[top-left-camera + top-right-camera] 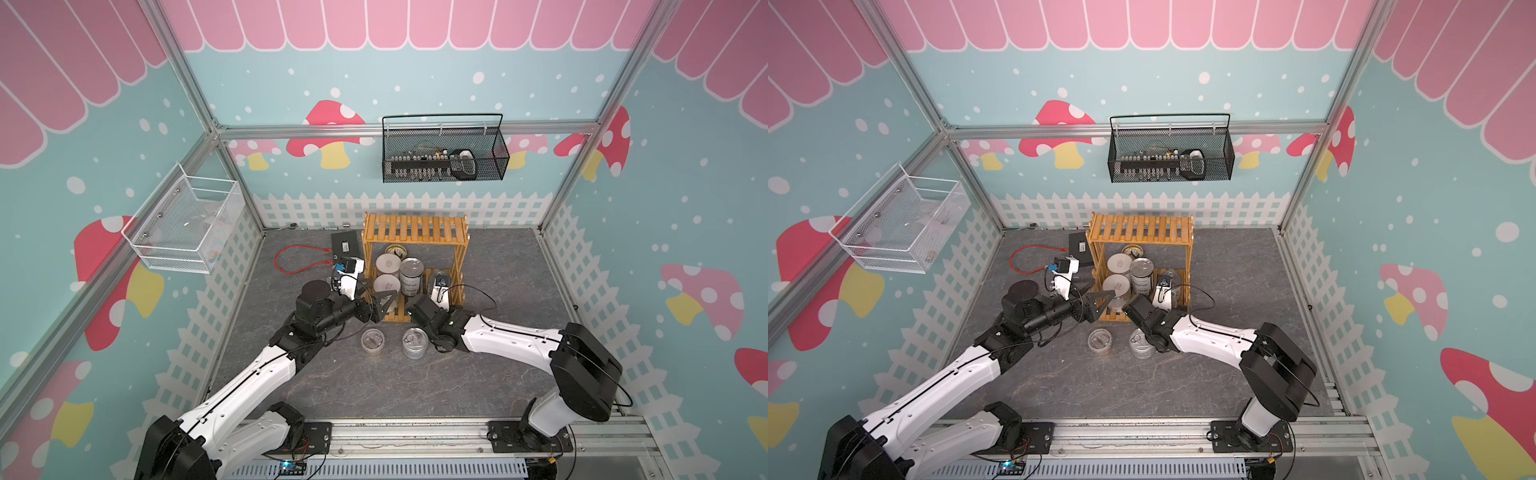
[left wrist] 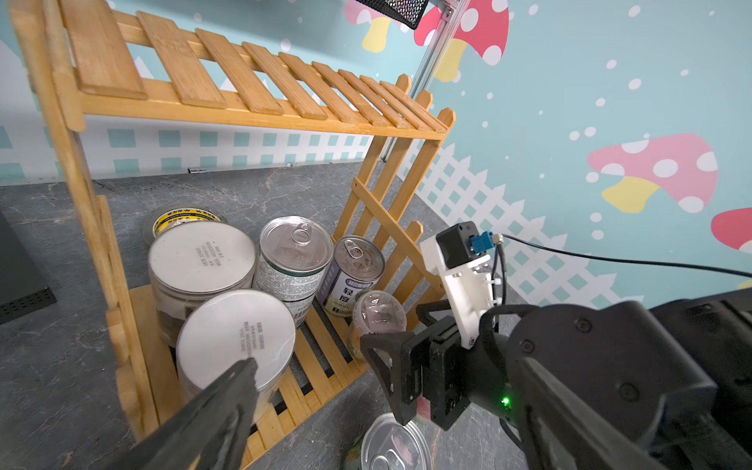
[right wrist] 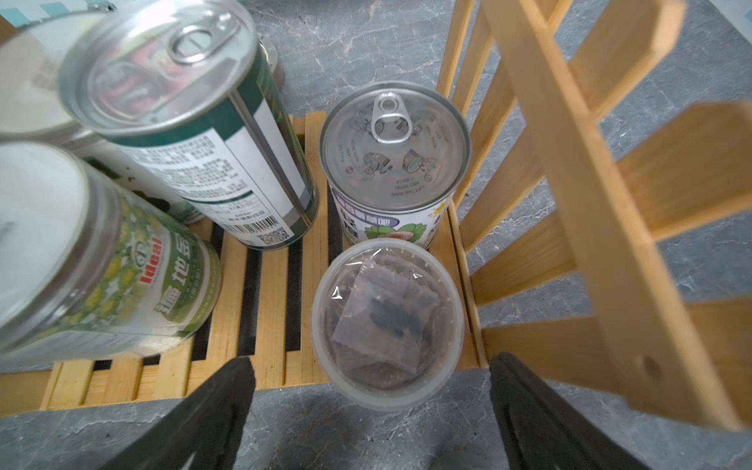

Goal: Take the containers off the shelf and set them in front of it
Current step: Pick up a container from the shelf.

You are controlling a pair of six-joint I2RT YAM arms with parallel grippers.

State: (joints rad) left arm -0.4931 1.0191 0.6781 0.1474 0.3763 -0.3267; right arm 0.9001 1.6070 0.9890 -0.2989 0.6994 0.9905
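Containers mostly sit on the lower tier of the honey-yellow slatted wooden shelf: two white-lidded silver cans, a tall green-labelled pull-tab tin, a shorter purple-labelled pull-tab tin and a small clear lidded plastic tub (two more stand on the grey marbled tabletop in front). Right gripper reaches low at the tier's front edge, jaws spread either side of that tub without gripping it, the shelf's side slats close by. Left gripper, also spread and empty, hovers by the front white-lidded can.
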